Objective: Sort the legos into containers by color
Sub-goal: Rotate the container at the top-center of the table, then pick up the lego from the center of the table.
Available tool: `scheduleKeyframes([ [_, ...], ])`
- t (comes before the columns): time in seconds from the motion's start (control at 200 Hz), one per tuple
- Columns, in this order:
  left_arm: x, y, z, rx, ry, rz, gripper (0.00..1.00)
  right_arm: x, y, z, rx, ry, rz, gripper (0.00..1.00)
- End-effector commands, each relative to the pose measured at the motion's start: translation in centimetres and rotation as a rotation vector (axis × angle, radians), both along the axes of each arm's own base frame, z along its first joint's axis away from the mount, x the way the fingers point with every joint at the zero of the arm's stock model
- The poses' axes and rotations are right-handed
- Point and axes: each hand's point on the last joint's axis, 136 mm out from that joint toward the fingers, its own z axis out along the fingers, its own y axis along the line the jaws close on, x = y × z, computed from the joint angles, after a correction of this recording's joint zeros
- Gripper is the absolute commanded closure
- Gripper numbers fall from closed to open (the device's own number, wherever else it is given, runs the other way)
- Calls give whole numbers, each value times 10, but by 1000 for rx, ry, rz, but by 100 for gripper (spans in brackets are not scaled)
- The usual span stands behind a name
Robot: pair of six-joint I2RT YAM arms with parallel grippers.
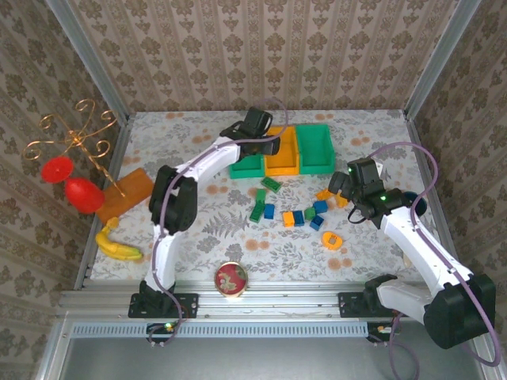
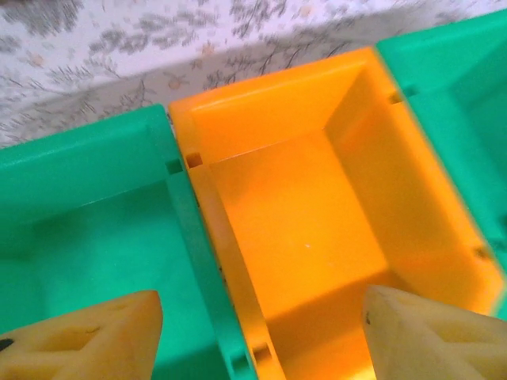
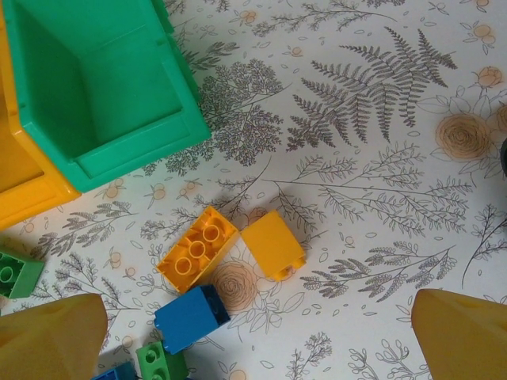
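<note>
Just past the blue lego (image 3: 190, 317), a long orange lego (image 3: 198, 249) lies slanted on the tabletop (image 3: 380, 158), with a short orange lego (image 3: 273, 244) just beside it. The right pincer (image 3: 255, 324) hangs over them, wide apart, holding nothing.

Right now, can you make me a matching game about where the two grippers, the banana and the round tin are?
Things:
1. left gripper
2. right gripper
3. banana
4. round tin

Places:
A. at the near edge of the table, in the middle
B. over the orange bin and a green bin
C. at the table's left side
D. over a yellow brick and a blue brick

Pairs: 1-B, 2-D, 3-C, 4-A
</note>
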Motion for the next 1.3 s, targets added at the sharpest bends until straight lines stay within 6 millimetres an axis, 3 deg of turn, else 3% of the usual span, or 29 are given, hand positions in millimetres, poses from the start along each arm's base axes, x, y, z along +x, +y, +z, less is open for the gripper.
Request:
scheduleKeyframes([
  [0.0,-21,8,44,-13,-93,-13,32,-9,-3,-5,-1,26,-31,0],
  [0.07,-35,20,49,-13,-109,4,32,-12,-5,-7,-9,34,-39,0],
  [0.205,-60,46,39,-15,-94,58,31,-17,-5,-10,-11,41,-42,0],
  [0.33,-82,65,25,-25,-73,100,19,-18,-6,-10,-13,40,-48,0],
  [0.51,-115,71,3,-35,-46,104,0,-20,-10,-10,-24,41,-70,0],
  [0.7,-140,73,-15,-12,-75,88,0,-20,-10,-13,-27,51,-74,0],
  [1.04,-146,40,-51,5,-2,-4,4,-17,-11,-20,-43,85,-82,0],
  [1.295,-130,19,-74,63,54,-35,20,-15,-10,-21,-41,82,-84,0],
])
